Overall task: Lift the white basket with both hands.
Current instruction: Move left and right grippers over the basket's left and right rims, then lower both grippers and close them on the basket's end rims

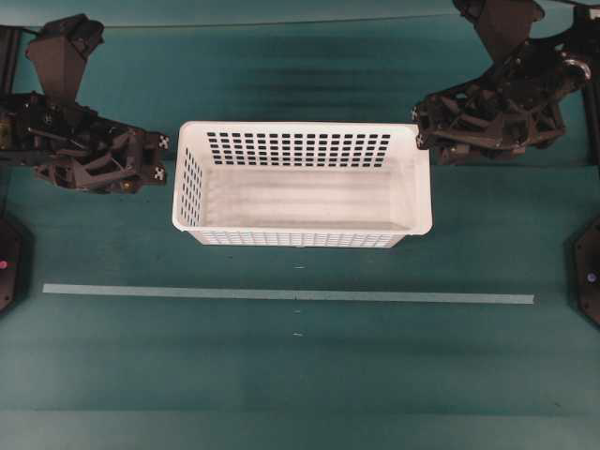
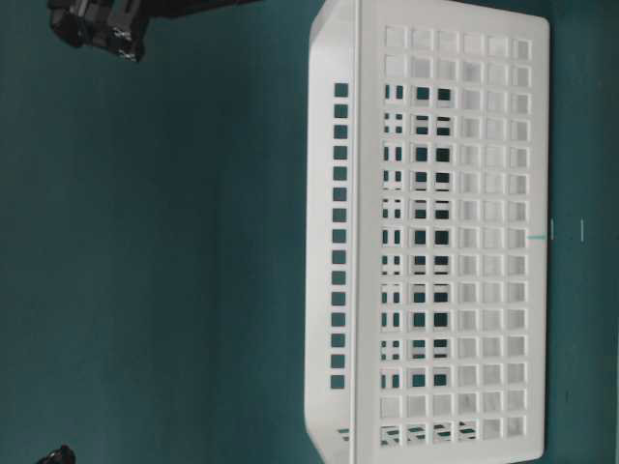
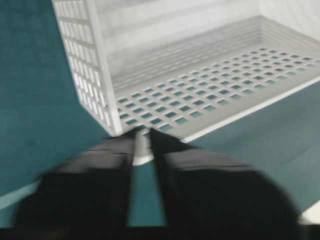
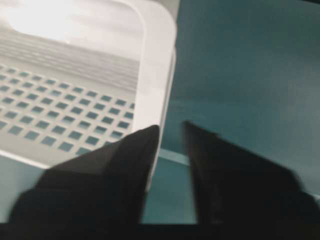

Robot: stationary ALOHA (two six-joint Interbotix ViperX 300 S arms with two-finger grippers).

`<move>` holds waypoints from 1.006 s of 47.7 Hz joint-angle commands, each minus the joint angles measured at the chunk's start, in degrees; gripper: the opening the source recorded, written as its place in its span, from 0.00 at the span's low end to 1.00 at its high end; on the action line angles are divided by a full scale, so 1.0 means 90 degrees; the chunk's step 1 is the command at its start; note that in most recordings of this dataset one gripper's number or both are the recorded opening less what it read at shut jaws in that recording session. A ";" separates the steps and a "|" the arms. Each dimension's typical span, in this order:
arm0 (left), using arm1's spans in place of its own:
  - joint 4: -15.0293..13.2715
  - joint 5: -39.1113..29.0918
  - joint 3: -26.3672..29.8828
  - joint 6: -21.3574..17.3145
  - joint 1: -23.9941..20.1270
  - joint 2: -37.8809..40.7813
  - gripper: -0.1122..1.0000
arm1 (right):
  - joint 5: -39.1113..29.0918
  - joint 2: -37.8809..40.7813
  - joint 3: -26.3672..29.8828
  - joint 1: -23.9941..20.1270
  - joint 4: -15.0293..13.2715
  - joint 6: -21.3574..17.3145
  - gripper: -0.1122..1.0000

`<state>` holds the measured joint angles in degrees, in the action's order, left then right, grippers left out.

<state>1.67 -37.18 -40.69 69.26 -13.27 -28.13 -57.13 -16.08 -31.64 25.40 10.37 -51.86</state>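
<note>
The white basket [image 1: 300, 126] stands on the teal table, long side across the overhead view, and is empty. It also shows in the table-level view [image 2: 455, 242]. My left gripper [image 1: 169, 157] is at its far left corner. In the left wrist view the left gripper [image 3: 143, 134] is slightly open at the corner of the basket [image 3: 200, 100]. My right gripper [image 1: 419, 131] is at the far right corner. In the right wrist view the right gripper [image 4: 171, 129] straddles the rim of the basket [image 4: 155, 65], with one finger over the rim and the other apart from it.
A pale tape strip [image 1: 281, 295] runs across the table in front of the basket. Black arm mounts sit at the left edge [image 1: 7, 267] and the right edge [image 1: 586, 281]. Black arm parts [image 2: 97, 24] show at the corner of the table-level view.
</note>
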 commanded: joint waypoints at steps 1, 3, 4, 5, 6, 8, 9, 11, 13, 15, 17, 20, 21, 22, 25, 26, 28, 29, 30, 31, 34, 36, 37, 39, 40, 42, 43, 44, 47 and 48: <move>0.0029 0.0049 0.0078 0.0000 -0.0020 -0.0029 0.43 | 0.0127 0.0020 0.0039 0.0010 0.0020 -0.0020 0.55; 0.0029 0.0029 0.0078 0.0000 -0.0029 -0.0010 0.55 | 0.0215 0.0039 0.0029 0.0000 0.0020 -0.0020 0.64; 0.0029 0.0029 0.0078 0.0010 -0.0020 0.0000 0.60 | 0.0264 0.0049 0.0020 0.0010 0.0020 -0.0020 0.69; 0.0029 0.0029 0.0078 0.0020 -0.0029 0.0020 0.66 | 0.0313 0.0068 0.0010 0.0000 0.0020 -0.0029 0.73; 0.0029 0.0020 0.0078 0.0029 -0.0020 0.0029 0.72 | 0.0371 0.0088 0.0010 -0.0010 0.0020 -0.0039 0.78; 0.0029 0.0029 0.0088 0.0029 -0.0029 0.0068 0.82 | 0.0479 0.0137 0.0010 -0.0020 0.0020 -0.0107 0.85; 0.0029 0.0039 0.0098 0.0029 -0.0020 0.0088 0.87 | 0.0527 0.0166 0.0010 -0.0020 0.0020 -0.0146 0.88; 0.0029 0.0078 0.0117 0.0029 -0.0029 0.0156 0.94 | 0.0605 0.0234 0.0010 -0.0059 0.0000 -0.0264 0.92; 0.0029 0.0107 0.0127 0.0039 -0.0029 0.0215 0.96 | 0.0635 0.0313 0.0000 -0.0088 -0.0020 -0.0381 0.95; 0.0029 0.0137 0.0137 0.0039 -0.0039 0.0283 0.94 | 0.0625 0.0420 0.0000 -0.0117 -0.0029 -0.0508 0.95; 0.0029 0.0137 0.0127 0.0039 -0.0049 0.0361 0.93 | 0.0635 0.0508 0.0000 -0.0156 -0.0029 -0.0576 0.95; 0.0029 0.0137 0.0137 0.0039 -0.0068 0.0469 0.93 | 0.0664 0.0625 0.0000 -0.0225 -0.0039 -0.0635 0.95; 0.0029 0.0137 0.0137 0.0039 -0.0078 0.0508 0.93 | 0.0664 0.0654 0.0000 -0.0234 -0.0039 -0.0645 0.95; 0.0029 0.0137 0.0137 0.0039 -0.0098 0.0566 0.94 | 0.0674 0.0684 0.0000 -0.0254 -0.0049 -0.0664 0.95; 0.0029 0.0186 0.0137 0.0039 -0.0146 0.0684 0.94 | 0.0674 0.0791 -0.0010 -0.0293 -0.0088 -0.0732 0.95; 0.0029 0.0195 0.0137 0.0039 -0.0166 0.0723 0.94 | 0.0684 0.0820 0.0000 -0.0303 -0.0107 -0.0752 0.95; 0.0029 0.0225 0.0137 0.0039 -0.0205 0.0811 0.94 | 0.0693 0.0879 -0.0010 -0.0312 -0.0146 -0.0811 0.95; 0.0029 0.0234 0.0127 0.0039 -0.0215 0.0859 0.94 | 0.0713 0.0898 -0.0010 -0.0322 -0.0166 -0.0830 0.95; 0.0029 0.0244 0.0127 0.0039 -0.0234 0.0908 0.94 | 0.0732 0.0918 -0.0020 -0.0332 -0.0186 -0.0859 0.95; 0.0029 0.0244 0.0127 0.0029 -0.0244 0.0977 0.94 | 0.0742 0.0938 -0.0020 -0.0342 -0.0205 -0.0889 0.95; 0.0029 0.0273 0.0137 0.0039 -0.0254 0.1172 0.94 | 0.0830 0.0996 -0.0039 -0.0371 -0.0293 -0.0996 0.95; 0.0029 0.0312 0.0117 0.0039 -0.0254 0.1299 0.94 | 0.0889 0.1025 -0.0068 -0.0400 -0.0342 -0.1074 0.95; 0.0029 0.0332 0.0127 0.0039 -0.0254 0.1367 0.94 | 0.0918 0.1045 -0.0088 -0.0400 -0.0371 -0.1113 0.95; 0.0029 0.0391 0.0127 0.0049 -0.0254 0.1504 0.94 | 0.0967 0.1094 -0.0127 -0.0430 -0.0410 -0.1221 0.95; 0.0029 0.0430 0.0137 0.0049 -0.0254 0.1563 0.94 | 0.0996 0.1113 -0.0137 -0.0449 -0.0430 -0.1270 0.95; 0.0029 0.0498 0.0146 0.0059 -0.0254 0.1680 0.94 | 0.1055 0.1162 -0.0186 -0.0508 -0.0459 -0.1416 0.95; 0.0029 0.0566 0.0146 0.0059 -0.0254 0.1768 0.94 | 0.1094 0.1191 -0.0215 -0.0537 -0.0479 -0.1475 0.95; 0.0029 0.0615 0.0146 0.0068 -0.0254 0.1816 0.94 | 0.1133 0.1211 -0.0244 -0.0566 -0.0508 -0.1543 0.95; 0.0029 0.0762 0.0156 0.0059 -0.0254 0.1934 0.94 | 0.1338 0.1279 -0.0352 -0.0674 -0.0645 -0.1777 0.95; 0.0029 0.0801 0.0156 0.0059 -0.0254 0.1973 0.94 | 0.1387 0.1289 -0.0381 -0.0684 -0.0693 -0.1836 0.95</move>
<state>1.67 -31.46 -40.25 69.79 -15.38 -11.25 -46.14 -5.36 -34.54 20.30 5.27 -67.32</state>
